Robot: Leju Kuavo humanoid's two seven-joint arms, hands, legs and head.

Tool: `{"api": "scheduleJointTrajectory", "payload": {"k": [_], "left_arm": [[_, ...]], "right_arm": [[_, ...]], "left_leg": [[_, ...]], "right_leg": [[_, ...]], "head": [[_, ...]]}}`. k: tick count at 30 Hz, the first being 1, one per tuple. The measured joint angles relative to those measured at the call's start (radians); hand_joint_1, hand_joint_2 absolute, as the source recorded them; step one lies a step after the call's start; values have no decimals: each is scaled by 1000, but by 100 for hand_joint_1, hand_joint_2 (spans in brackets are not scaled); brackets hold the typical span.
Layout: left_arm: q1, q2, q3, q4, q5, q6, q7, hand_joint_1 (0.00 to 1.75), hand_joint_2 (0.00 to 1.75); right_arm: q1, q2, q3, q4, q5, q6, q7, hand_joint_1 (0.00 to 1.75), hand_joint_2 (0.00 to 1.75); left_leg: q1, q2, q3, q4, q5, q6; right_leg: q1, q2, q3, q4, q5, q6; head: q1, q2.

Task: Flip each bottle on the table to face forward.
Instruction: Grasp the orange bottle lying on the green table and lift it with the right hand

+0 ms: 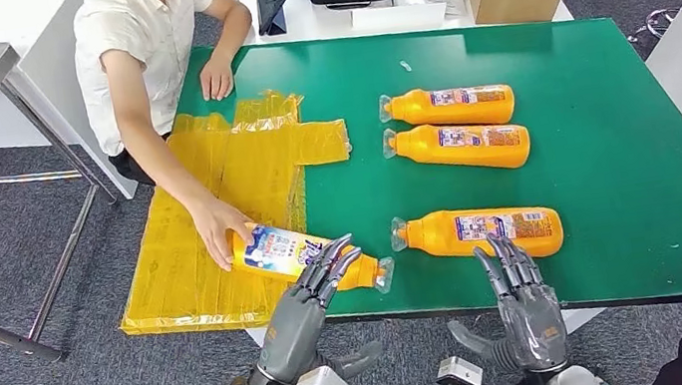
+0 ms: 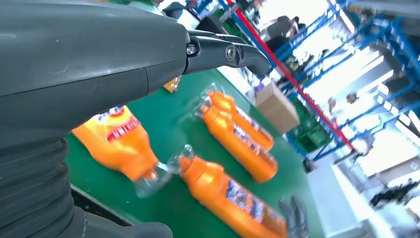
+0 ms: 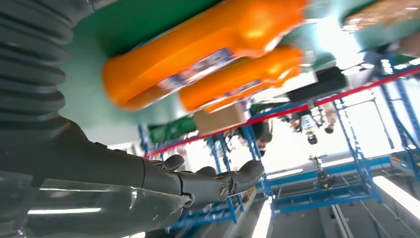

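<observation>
At the near-left corner of the green table (image 1: 608, 115), we find the leftmost orange bottle (image 1: 310, 254) lying on its side, half on the yellow plastic sheet (image 1: 220, 220), its long axis running left to right with the clear cap toward the table's middle. A person's hand (image 1: 220, 232) presses its base end, while our left hand (image 1: 324, 275) lies over its neck end, fingers spread and extended; whether they touch the bottle we cannot tell, and no grip is closed. This is the nearest bottle to that hand, but its front label is already up, so we judge it already turned.

Further right, the near bottle (image 1: 483, 230) lies parallel, cap to the left, just ahead of our right hand (image 1: 515, 279), which hovers at the table's front edge with fingers apart, holding nothing. Toward the table's far side lie two more bottles (image 1: 454, 126), side by side, caps left.

All are glossy, smooth moulded plastic with printed labels and tapering shoulders; likely slippery and prone to roll.
</observation>
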Motion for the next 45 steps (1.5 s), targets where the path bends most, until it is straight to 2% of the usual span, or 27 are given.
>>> {"api": "scheduleJointTrajectory", "payload": {"k": [5,10,15,21,27,33,45], "left_arm": [[50,-1,1,-61,63,19,-13,0,175],[107,4,5,-112,107,100,-19,0,175],[139,12,12,-145,145,129,-16,0,175],[150,20,21,-178,197,137,-25,0,175],[153,22,28,-187,199,137,-27,0,175],[145,24,29,-186,237,122,-29,0,175],[109,23,26,-161,280,56,-15,0,175]], "right_arm": [[15,-11,-56,-29,102,0,81,0,175],[10,-93,-60,3,157,0,247,0,175],[-1,-154,-60,39,191,0,296,0,175],[-64,-201,-57,118,190,0,316,0,175],[-94,-218,-57,160,182,0,316,0,175],[-182,-220,-30,289,-24,16,274,0,175],[-367,-222,84,528,50,11,353,0,175]], "left_leg": [[0,0,0,0,0,0],[0,0,0,0,0,0],[0,0,0,0,0,0],[0,1,1,0,0,0],[0,0,1,0,0,0],[0,2,1,0,1,0],[0,3,2,0,1,0]], "right_leg": [[0,0,0,0,0,0],[0,0,0,0,0,0],[0,0,0,0,0,0],[0,0,1,0,0,0],[0,0,1,0,0,0],[0,0,0,0,1,0],[0,1,2,0,1,0]], "head": [[0,0],[0,0],[0,0],[0,0],[0,0],[0,0],[0,0]]}}
